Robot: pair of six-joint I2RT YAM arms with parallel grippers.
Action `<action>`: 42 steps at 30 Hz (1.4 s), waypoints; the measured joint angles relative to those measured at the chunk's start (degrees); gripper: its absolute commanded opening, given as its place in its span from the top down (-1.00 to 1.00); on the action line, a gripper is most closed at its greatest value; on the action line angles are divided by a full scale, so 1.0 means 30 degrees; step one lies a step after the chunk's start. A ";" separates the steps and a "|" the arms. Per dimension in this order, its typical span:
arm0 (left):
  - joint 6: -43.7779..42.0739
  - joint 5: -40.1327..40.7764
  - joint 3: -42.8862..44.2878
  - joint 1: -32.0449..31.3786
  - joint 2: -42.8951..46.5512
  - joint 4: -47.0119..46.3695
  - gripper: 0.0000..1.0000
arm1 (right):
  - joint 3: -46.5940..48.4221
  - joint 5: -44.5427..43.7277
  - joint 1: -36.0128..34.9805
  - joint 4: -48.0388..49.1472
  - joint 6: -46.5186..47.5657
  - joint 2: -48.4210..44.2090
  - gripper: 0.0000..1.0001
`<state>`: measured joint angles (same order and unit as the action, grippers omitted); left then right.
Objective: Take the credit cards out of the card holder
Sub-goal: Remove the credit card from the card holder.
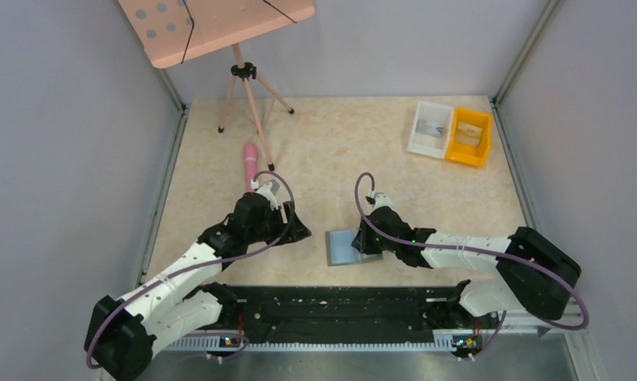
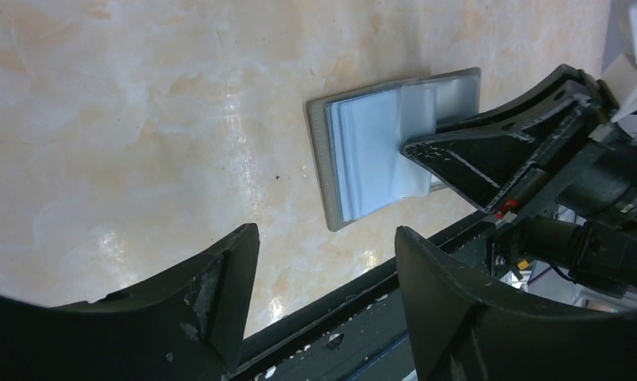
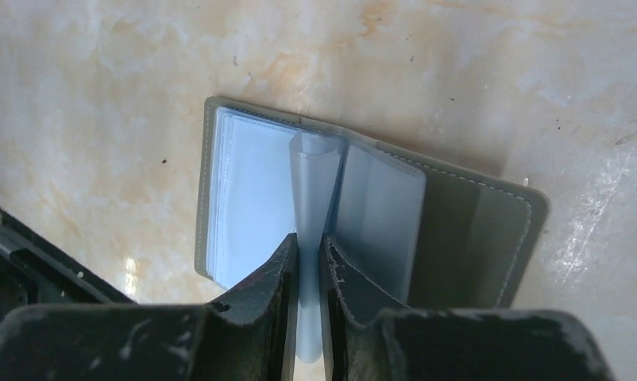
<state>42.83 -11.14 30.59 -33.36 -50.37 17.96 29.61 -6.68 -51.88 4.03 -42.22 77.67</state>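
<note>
The right gripper (image 3: 309, 244) is clenched on a thin, pale plastic sleeve (image 3: 314, 171) that stands up from the middle of the open card holder (image 3: 248, 190). The left gripper (image 2: 325, 242) is spread wide and grasps nothing; in the overhead view it is near the holder, on its left. The beige table (image 1: 339, 151) carries a pink stand (image 1: 248, 87) at upper left and a white bin (image 1: 429, 129) touching a yellow bin (image 1: 469, 136) at upper right. The holder lies flat at lower centre.

arms (image 1: 180, 271): white shells, black joints | cables (image 1: 458, 248): purple | gripper fingers (image 2: 220, 286): black, scuffed
</note>
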 measured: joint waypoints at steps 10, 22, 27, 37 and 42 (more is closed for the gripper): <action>0.0415 -0.1071 0.0022 0.0000 -0.2178 -0.0670 -0.20 | -0.1370 0.1166 0.1100 0.0080 0.0175 -0.1916 -0.01; 0.0073 0.3162 0.1326 0.0007 0.0619 0.1836 -0.30 | 0.4204 -0.2550 -0.1231 -0.5523 -0.0102 -0.1282 -0.35; -0.0117 0.5501 0.1392 0.0007 0.3796 0.2484 -0.35 | 0.4860 -0.3847 -0.2084 -0.6382 -0.0342 0.0852 -0.40; -0.0175 0.7184 0.1384 0.0007 0.6018 0.3075 -0.36 | 0.6215 -0.5748 -0.3184 -0.7373 -0.0525 0.4568 -0.37; -0.0168 0.7184 0.1377 0.0007 0.5821 0.3228 -0.36 | 0.6681 -0.6411 -0.3519 -0.7300 -0.0882 0.5078 -0.09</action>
<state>42.33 10.41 34.72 -33.34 -32.91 27.64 49.65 -25.91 -62.43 -17.87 -44.86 92.90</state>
